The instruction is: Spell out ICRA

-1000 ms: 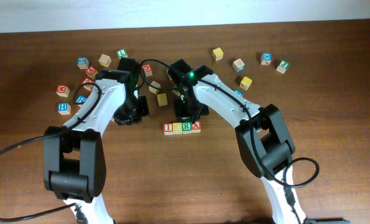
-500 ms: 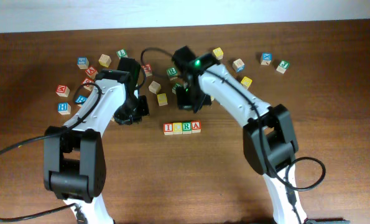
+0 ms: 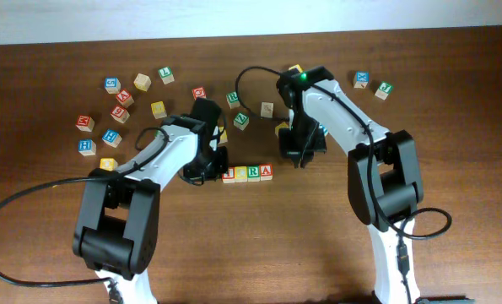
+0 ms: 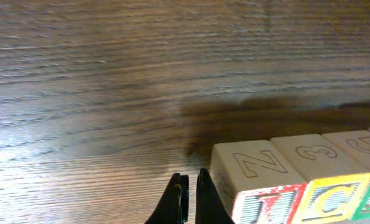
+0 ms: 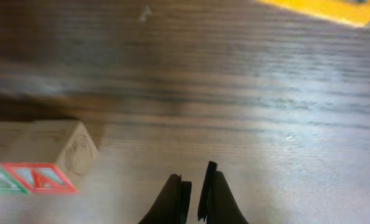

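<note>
Four pale-wood cubes stand in a row on the table: red I [image 3: 228, 174], yellow C [image 3: 240, 174], green R [image 3: 253, 173], red A [image 3: 266, 171]. My left gripper [image 3: 214, 170] is shut and empty, low at the table, right beside the left end of the row. In the left wrist view its fingertips [image 4: 188, 194] are just left of the I cube [image 4: 259, 186], with the C cube [image 4: 334, 198] beyond it. My right gripper [image 3: 299, 157] is shut and empty, to the right of the row. The right wrist view shows its tips [image 5: 194, 190] apart from the A cube [image 5: 38, 175].
Loose letter cubes lie scattered at the back: a yellow one [image 3: 158, 108], blue ones [image 3: 111, 84] [image 3: 86, 147], a red one [image 3: 84, 123], a green one [image 3: 241, 120], and a blue one [image 3: 362, 79] with a green one [image 3: 384, 89] at the far right. A yellow cube edge [image 5: 321, 7] lies ahead of my right gripper.
My left gripper has moved right to the left end of the row. My right arm has swung from behind the row to its right side. The row has not moved.
</note>
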### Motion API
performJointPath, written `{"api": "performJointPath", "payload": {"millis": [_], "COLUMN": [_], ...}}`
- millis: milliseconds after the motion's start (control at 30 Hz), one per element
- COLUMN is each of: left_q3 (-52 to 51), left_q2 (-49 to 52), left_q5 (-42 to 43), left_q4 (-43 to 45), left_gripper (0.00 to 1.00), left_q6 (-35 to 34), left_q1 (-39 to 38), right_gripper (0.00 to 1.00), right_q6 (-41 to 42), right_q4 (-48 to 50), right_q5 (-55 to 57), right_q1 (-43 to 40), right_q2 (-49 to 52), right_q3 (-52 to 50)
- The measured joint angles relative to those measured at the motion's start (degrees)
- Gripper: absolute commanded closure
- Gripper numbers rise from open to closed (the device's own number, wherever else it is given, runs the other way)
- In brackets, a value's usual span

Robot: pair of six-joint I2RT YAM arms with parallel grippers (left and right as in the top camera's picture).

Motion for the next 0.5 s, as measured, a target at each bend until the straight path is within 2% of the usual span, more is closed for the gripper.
{"api": "performJointPath", "payload": {"millis": [167, 500], "left_q3": [0.00, -0.02], "left_q2": [0.00, 0.00], "left_q5": [1.11, 1.25], "left_q4": [-0.22, -0.48], "left_gripper": [1.00, 0.99], "left_q6": [0.02, 0.02], "left_q1": [-0.13, -0.02], "right_gripper": [0.96, 0.96], "right_q6": [-0.02, 0.48], "right_q4": [4.98, 8.48], "right_q5": [-5.11, -7.69], "right_q1": [0.59, 5.14], "right_q2": [0.04, 0.07], "right_q3": [-4.46, -4.74]}}
